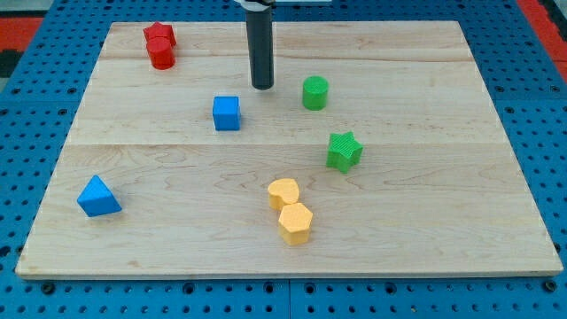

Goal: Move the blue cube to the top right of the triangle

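Eight blocks on wooden board point(425, 230); blue cube point(227, 112) left of centre, well up-right of blue triangle point(97, 197); my tip point(262, 87) bare, holding nothing, just up-right of cube, apart.

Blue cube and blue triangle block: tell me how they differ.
Shape: the blue cube is square-faced; the blue triangle block is a wedge with sloping faces. Place: the cube sits near the board's middle, the triangle near the view's bottom left corner. My tip stands just to the upper right of the cube, apart from it, and far from the triangle. Both are the same blue.
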You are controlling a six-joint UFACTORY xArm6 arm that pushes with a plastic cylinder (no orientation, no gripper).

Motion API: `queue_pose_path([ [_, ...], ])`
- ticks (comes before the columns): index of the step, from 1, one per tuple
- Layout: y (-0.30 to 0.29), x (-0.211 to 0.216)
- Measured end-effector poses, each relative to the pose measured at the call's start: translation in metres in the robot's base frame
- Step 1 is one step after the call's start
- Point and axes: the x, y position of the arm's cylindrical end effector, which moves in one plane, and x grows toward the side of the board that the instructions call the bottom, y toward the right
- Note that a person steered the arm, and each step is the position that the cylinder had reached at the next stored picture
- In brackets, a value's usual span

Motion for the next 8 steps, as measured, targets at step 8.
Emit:
queue_pose_path([
  [8, -0.036, 0.058],
])
